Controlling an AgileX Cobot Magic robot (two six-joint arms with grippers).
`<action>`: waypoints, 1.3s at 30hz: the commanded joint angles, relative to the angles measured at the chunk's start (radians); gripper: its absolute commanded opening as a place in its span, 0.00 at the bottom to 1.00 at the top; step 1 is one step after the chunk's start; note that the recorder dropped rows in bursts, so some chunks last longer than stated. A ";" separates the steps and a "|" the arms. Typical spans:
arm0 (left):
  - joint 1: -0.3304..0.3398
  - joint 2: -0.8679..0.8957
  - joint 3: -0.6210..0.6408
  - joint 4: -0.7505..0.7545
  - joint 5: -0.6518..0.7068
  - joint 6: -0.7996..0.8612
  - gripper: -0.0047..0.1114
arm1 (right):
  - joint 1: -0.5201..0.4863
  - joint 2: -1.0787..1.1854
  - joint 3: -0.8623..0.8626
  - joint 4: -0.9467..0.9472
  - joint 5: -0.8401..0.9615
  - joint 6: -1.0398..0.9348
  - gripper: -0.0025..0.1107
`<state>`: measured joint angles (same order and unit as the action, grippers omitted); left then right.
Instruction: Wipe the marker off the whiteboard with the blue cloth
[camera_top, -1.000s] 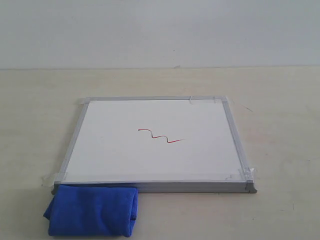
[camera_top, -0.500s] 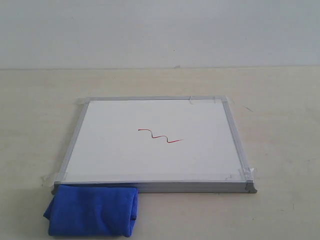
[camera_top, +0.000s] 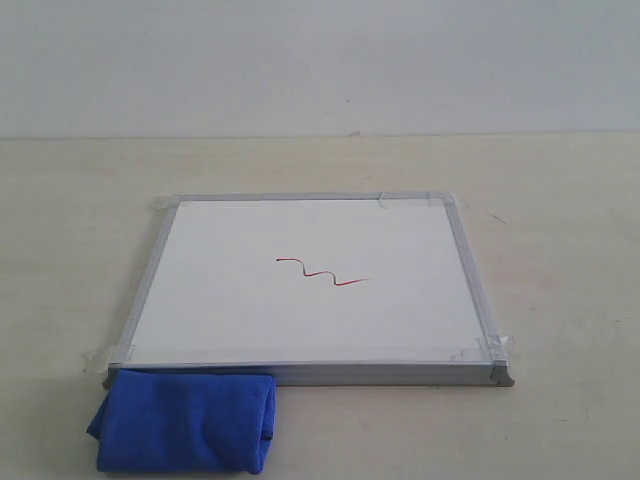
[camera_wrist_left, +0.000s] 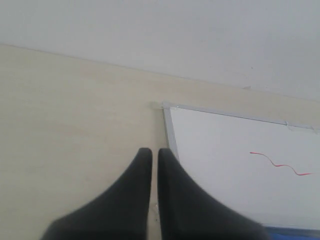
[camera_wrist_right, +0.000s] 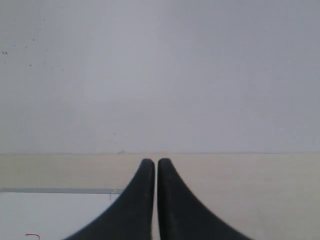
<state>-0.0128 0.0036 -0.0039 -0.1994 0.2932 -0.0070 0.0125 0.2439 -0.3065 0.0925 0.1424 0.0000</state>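
The whiteboard (camera_top: 310, 290) lies flat in the middle of the table, silver-framed, with tape at its corners. A short red wavy marker line (camera_top: 322, 272) runs across its centre. The blue cloth (camera_top: 185, 420) sits as a folded bundle on the table against the board's near left corner. Neither gripper shows in the exterior view. In the left wrist view my left gripper (camera_wrist_left: 155, 152) is shut and empty, beside the board's edge (camera_wrist_left: 170, 135), with the marker (camera_wrist_left: 280, 165) line off to one side. My right gripper (camera_wrist_right: 156, 162) is shut and empty, and past it I see the whiteboard's corner (camera_wrist_right: 55, 210).
The pale wooden table (camera_top: 560, 200) stretches around the board on all sides. A plain grey-white wall (camera_top: 320, 60) rises behind the table's far edge.
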 joint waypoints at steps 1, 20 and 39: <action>0.003 -0.004 0.004 0.004 0.000 -0.001 0.08 | -0.003 0.011 -0.007 0.003 -0.033 0.048 0.02; 0.003 -0.004 0.004 0.004 0.000 -0.001 0.08 | 0.360 0.655 -0.371 0.270 0.261 -0.530 0.02; 0.003 -0.004 0.004 0.004 0.000 -0.001 0.08 | 0.904 1.633 -1.073 0.255 0.654 -0.590 0.26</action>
<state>-0.0128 0.0036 -0.0039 -0.1994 0.2932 -0.0070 0.9167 1.8396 -1.3210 0.3563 0.7475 -0.5994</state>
